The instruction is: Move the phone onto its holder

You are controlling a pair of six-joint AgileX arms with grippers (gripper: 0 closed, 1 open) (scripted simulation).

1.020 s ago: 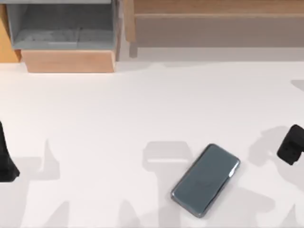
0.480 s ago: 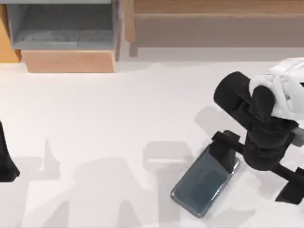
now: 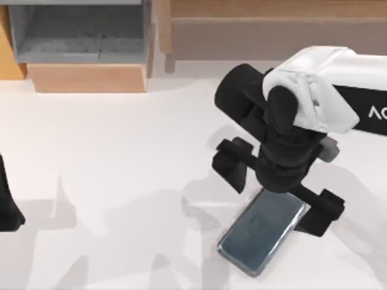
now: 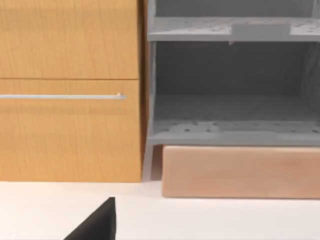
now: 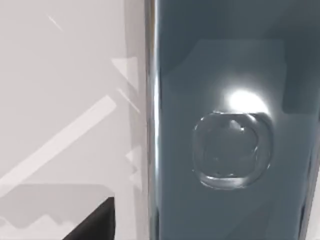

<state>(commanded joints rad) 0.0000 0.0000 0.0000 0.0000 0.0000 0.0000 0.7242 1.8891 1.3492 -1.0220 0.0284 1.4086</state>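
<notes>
The phone (image 3: pixel 259 234) lies flat and slantwise on the white table near the front, right of the middle, dark blue-grey with a silvery edge. My right gripper (image 3: pixel 277 188) hangs over its far end, open, one black finger (image 3: pixel 233 163) on each side of the slab and neither touching it. The right wrist view looks straight down on the phone's glossy face (image 5: pixel 230 150) from close by, with one fingertip (image 5: pixel 95 227) beside its edge. A grey rack on a pale wooden base (image 3: pixel 84 77) stands at the back left; I cannot tell whether it is the holder.
My left gripper (image 3: pixel 6 205) is parked at the table's left edge, its fingertip (image 4: pixel 95 227) off to one side in the left wrist view. That view faces the grey rack (image 4: pixel 230 100) and an orange wooden cabinet (image 4: pixel 70 100). A wooden bench (image 3: pixel 272 30) runs along the back right.
My right arm has swung in from the right edge and come over the phone's far end, its fingers spread wide. The phone and the left arm have stayed put.
</notes>
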